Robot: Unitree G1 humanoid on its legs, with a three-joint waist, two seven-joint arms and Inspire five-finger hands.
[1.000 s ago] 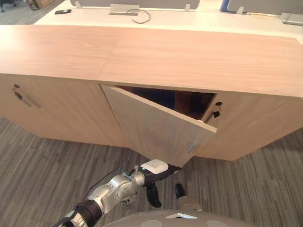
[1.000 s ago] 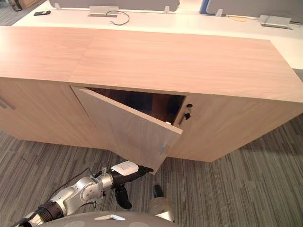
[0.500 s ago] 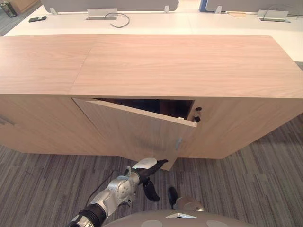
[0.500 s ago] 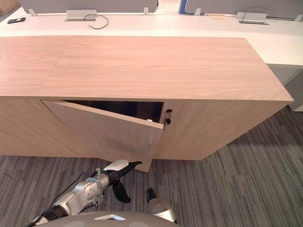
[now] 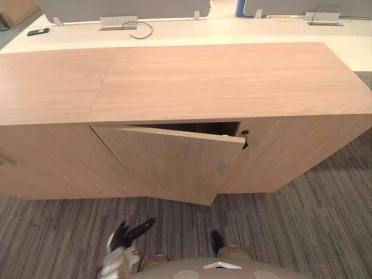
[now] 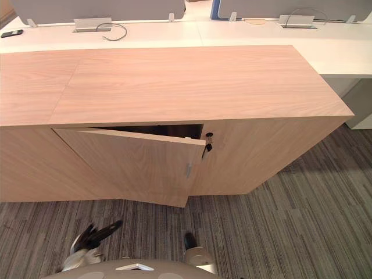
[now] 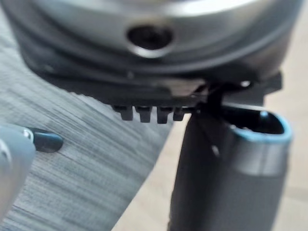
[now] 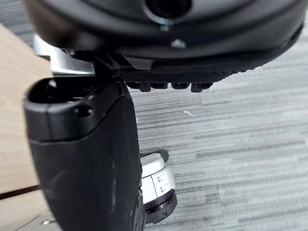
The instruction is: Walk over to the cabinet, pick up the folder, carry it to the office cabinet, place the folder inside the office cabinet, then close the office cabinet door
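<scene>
The wooden office cabinet [image 5: 203, 75] stands in front of me. Its door [image 5: 168, 163] hangs slightly ajar, hinged on the left, and a narrow dark gap runs along its upper edge. A small metal handle [image 5: 221, 168] sits near the door's free edge, and a key [image 5: 244, 138] sticks out of the lock beside it. My left hand [image 5: 129, 233] is low over the carpet, apart from the door, open with straight fingers and holding nothing. My right hand [image 8: 86, 159] hangs above the carpet by the cabinet side, relaxed and empty.
A white desk [image 5: 174, 32] runs behind the cabinet, with a phone [image 5: 37, 31], a cable [image 5: 139, 29] and socket boxes on it. Another cabinet door [image 5: 35, 163] lies to the left. Striped grey carpet [image 5: 302, 221] spreads out in front and to the right.
The door has swung from wide ajar to almost shut. My left hand has left the door's lower edge and dropped back toward me. The camera has shifted too.
</scene>
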